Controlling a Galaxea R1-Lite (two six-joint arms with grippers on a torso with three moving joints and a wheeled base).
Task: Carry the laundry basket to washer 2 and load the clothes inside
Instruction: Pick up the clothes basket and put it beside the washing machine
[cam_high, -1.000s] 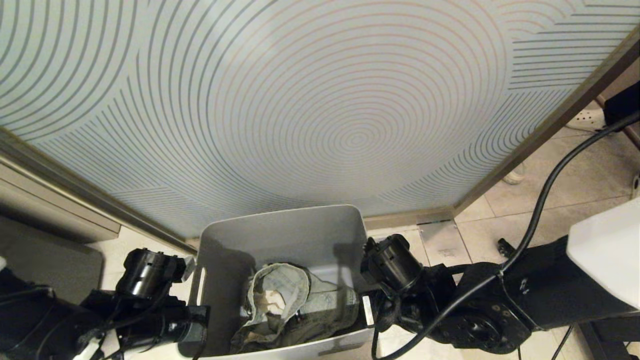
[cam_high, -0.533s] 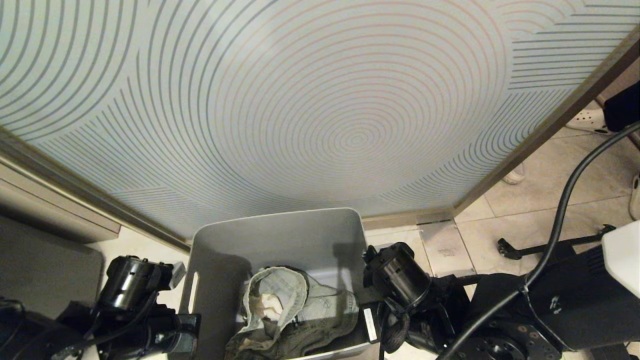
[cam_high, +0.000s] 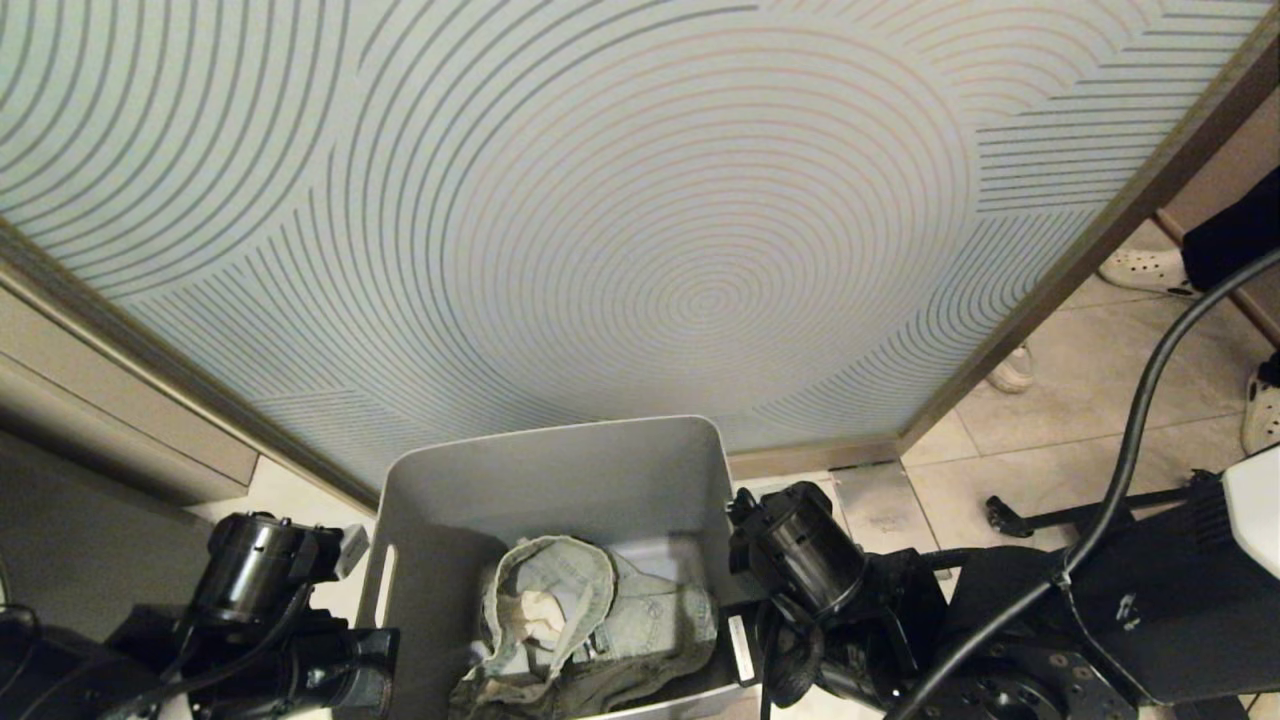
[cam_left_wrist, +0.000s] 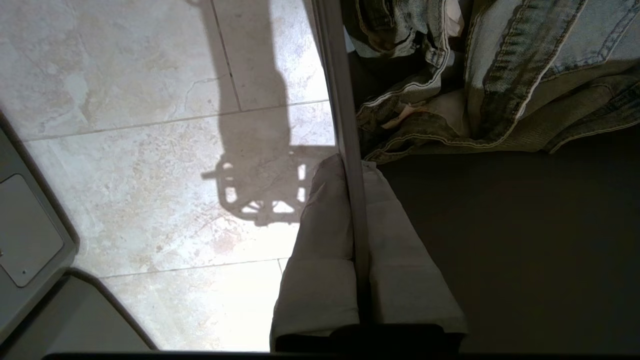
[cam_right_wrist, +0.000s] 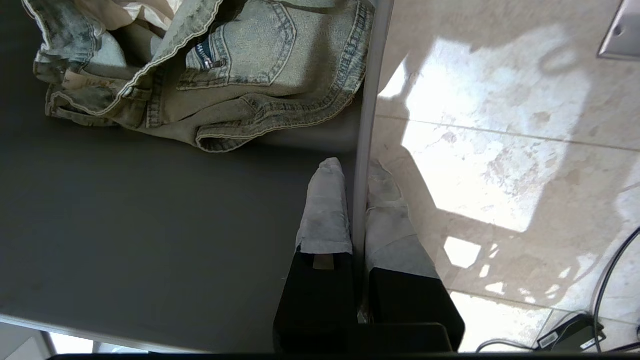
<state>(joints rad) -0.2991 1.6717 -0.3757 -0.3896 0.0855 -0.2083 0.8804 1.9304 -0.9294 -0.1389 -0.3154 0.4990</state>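
Two grippers held the laundry basket (cam_high: 560, 480) by its short walls, one on each side. In the head view the grey tub sat at about 6 o'clock, low in the frame, with the left arm at its 9 o'clock side and the right arm at its 3 o'clock side. The left gripper (cam_left_wrist: 352, 165) had its padded fingers (cam_left_wrist: 320, 240) clamped together on the thin rim of the basket's left wall, one finger outside over the floor tiles (cam_left_wrist: 150, 150) and one inside the tub. The right gripper (cam_right_wrist: 357, 167) was pinched the same way on the right wall, its wrapped fingers (cam_right_wrist: 327, 210) pressed against either face of the rim. The clothes (cam_high: 590, 625), a crumpled bundle of faded grey-green denim with a thick waistband seam and a pale inner patch, lay on the basket's floor toward the near wall, at 6 o'clock within the tub, apart from both pairs of fingers. Behind the basket, from 9 o'clock round to 2 o'clock, stood a pale panel (cam_high: 640, 220) printed with concentric curved lines. At about 3 o'clock, on the tiled floor beyond the panel's edge, a person's light shoes (cam_high: 1140, 268) and dark trouser leg showed. A black cable (cam_high: 1130, 430) ran across the right arm.
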